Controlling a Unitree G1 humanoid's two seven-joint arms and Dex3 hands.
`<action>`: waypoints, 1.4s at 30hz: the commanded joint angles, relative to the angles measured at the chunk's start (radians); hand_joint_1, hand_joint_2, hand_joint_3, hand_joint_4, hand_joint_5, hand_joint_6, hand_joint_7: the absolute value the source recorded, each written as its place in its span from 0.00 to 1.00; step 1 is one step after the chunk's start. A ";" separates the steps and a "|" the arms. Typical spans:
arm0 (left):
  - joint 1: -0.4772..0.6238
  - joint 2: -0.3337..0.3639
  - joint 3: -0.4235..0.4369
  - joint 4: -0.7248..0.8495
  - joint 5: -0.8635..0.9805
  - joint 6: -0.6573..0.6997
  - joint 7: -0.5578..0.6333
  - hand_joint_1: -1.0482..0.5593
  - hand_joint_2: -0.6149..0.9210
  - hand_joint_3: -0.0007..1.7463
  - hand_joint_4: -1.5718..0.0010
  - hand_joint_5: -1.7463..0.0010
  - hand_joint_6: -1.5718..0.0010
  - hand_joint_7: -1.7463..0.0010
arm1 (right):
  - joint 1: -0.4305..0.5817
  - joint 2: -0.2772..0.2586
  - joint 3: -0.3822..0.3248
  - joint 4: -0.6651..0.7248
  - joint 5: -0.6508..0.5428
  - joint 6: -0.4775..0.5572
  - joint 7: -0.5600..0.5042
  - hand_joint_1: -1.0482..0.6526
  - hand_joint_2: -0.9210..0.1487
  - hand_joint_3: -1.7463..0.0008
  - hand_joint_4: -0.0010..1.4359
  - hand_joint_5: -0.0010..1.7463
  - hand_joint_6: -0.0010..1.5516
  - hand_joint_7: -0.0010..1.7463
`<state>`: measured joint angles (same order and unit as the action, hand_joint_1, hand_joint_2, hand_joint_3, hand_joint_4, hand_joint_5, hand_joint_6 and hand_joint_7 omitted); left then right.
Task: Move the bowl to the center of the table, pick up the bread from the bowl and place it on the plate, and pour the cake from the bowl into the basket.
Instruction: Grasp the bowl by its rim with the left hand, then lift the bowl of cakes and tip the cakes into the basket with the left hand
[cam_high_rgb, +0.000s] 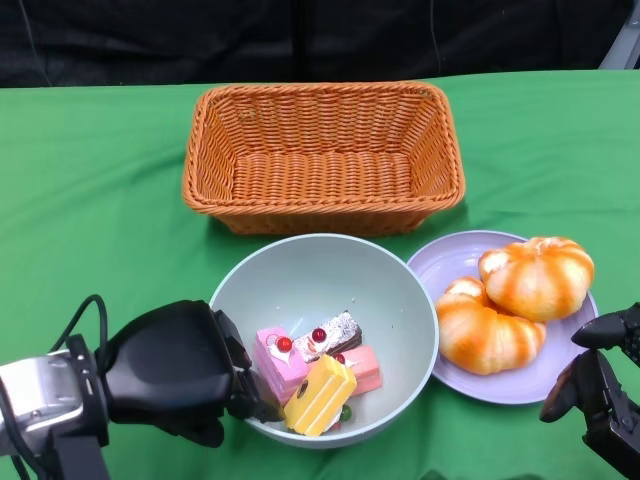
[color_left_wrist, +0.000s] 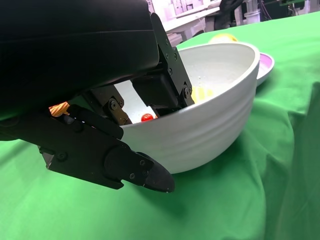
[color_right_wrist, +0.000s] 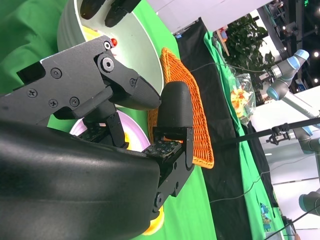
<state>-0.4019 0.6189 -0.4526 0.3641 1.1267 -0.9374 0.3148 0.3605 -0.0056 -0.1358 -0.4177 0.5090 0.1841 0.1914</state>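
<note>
Two breads plated, cakes in bowl

Largest, the basket (cam_high_rgb: 323, 158) sits behind on the table (cam_high_rgb: 90, 200). Before it, the bowl (cam_high_rgb: 300, 275) holds four cakes (cam_high_rgb: 318, 375); the left hand (cam_high_rgb: 175, 372) straddles its rim. Beside it, the plate (cam_high_rgb: 445, 265) carries both breads (cam_high_rgb: 535, 277). Right hand (cam_high_rgb: 600, 375) hovers, fingers apart, holding nothing.

bowl of cakes straddled at its rim, two breads on the plate

the left hand (cam_high_rgb: 175, 372) straddles the near-left rim of the pale bowl (cam_high_rgb: 300, 270), which holds cake pieces (cam_high_rgb: 315, 372). two breads (cam_high_rgb: 515, 300) lie on the purple plate (cam_high_rgb: 440, 262) beside it. the orange basket (cam_high_rgb: 322, 157) stands behind on the green bench (cam_high_rgb: 90, 200); the right hand (cam_high_rgb: 600, 385) hovers by the plate, holding nothing.
</note>
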 joint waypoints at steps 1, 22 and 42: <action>0.011 0.007 -0.025 -0.014 -0.003 0.028 0.003 0.43 0.95 0.01 0.31 0.98 0.36 0.98 | 0.005 0.000 -0.005 -0.014 0.005 -0.006 -0.001 0.56 0.24 0.42 0.45 1.00 0.38 0.86; -0.144 -0.100 -0.182 0.406 -0.043 -0.096 0.298 0.52 0.97 0.02 0.47 0.18 0.17 0.93 | 0.010 0.006 0.000 -0.013 0.002 -0.013 -0.003 0.56 0.27 0.39 0.45 1.00 0.38 0.86; -0.115 -0.005 -0.213 0.372 -1.013 -0.376 -0.358 0.53 0.87 0.51 0.54 0.00 0.56 0.20 | -0.007 0.001 -0.006 0.013 0.015 0.011 -0.001 0.57 0.24 0.41 0.43 1.00 0.38 0.84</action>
<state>-0.5372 0.5749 -0.6465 0.7987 0.2613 -1.3389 0.0426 0.3580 0.0003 -0.1306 -0.4092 0.5123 0.1835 0.1969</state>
